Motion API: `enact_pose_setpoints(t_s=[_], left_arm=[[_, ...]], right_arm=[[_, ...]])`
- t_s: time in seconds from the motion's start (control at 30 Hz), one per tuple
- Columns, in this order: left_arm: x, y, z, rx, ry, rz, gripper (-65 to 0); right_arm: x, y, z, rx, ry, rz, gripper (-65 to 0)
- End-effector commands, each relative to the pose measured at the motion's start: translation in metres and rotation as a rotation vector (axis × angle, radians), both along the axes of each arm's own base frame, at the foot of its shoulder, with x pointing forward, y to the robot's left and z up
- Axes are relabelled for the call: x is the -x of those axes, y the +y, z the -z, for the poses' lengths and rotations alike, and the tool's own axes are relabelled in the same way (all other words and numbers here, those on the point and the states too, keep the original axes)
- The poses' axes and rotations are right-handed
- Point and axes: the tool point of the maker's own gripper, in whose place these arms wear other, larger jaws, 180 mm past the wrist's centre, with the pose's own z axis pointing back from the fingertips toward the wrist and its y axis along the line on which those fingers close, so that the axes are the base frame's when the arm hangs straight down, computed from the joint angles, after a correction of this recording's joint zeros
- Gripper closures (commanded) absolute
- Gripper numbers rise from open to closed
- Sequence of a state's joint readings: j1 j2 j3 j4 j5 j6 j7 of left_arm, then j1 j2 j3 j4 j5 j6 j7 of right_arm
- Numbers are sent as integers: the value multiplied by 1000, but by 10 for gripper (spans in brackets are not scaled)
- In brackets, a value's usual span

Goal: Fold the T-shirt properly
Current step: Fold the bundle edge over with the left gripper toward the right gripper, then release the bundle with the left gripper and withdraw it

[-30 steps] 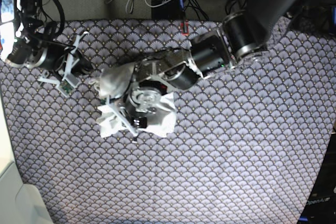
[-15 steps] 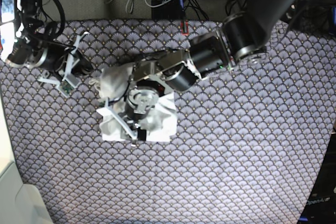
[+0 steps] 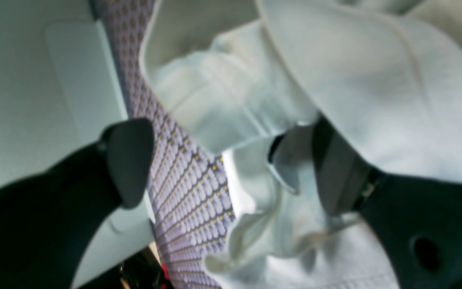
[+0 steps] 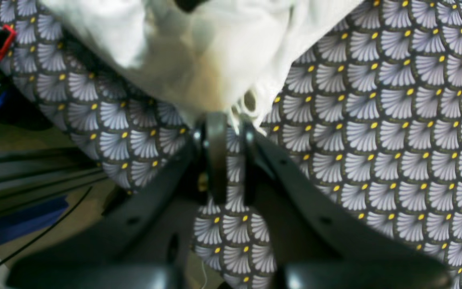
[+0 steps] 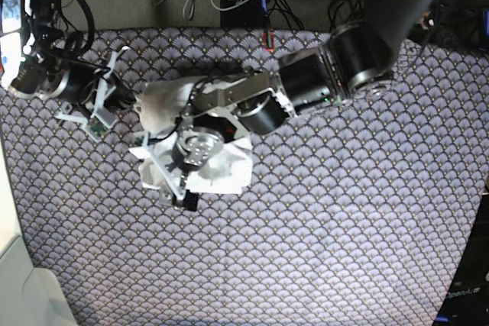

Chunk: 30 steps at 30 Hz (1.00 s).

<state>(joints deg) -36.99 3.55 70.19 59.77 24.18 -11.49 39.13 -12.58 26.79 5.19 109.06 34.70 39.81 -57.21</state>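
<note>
T-shirt (image 5: 218,169) hangs bunched in a small bundle over the scallop-patterned cloth (image 5: 344,227), not yet folded, left gripper (image 3: 223,168) spread wide over it, right gripper (image 4: 226,132) pinching its edge.

Open patterned cloth (image 5: 344,219) beside T-shirt (image 5: 229,169)

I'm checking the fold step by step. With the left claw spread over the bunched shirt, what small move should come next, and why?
Probably lift the left claw straight up off the shirt. Its jaws stand wide apart with no cloth pinched, though one finger is tucked under a fold. The right claw is shut at the shirt's edge, so that side looks anchored while the left arm clears.
</note>
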Motion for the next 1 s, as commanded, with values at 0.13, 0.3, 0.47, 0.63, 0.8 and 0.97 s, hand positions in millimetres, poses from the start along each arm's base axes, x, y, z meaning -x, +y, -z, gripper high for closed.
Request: enact_pose_setpoints(t_s=[0.13,0.3,0.47,0.63,0.8,0.97], left_arm=[[-39,1,-51,55,-143,-47,-624],[-50,6,-62,84,-155,-86,-624],[-51,8,-62,83,-151,-94,-625],[-51,8,-61,81,-149,-95,-625],[-47,7,-58,90,-147,-98,-625],[-39,0,-66,120,-151,-74,-625]], right_arm=[[-6,0,-10,-8,-38,-9,-44],[-5,1,-9,-11,-35,-10,-44],[-4,4,-8,-21,-31,-8,-44],[-4,5,-8,-23,-29,-8,-44],[-3,5,-8,-24,-29,-8,-44],[-4,6,-9,-26,-33,-9,-44]])
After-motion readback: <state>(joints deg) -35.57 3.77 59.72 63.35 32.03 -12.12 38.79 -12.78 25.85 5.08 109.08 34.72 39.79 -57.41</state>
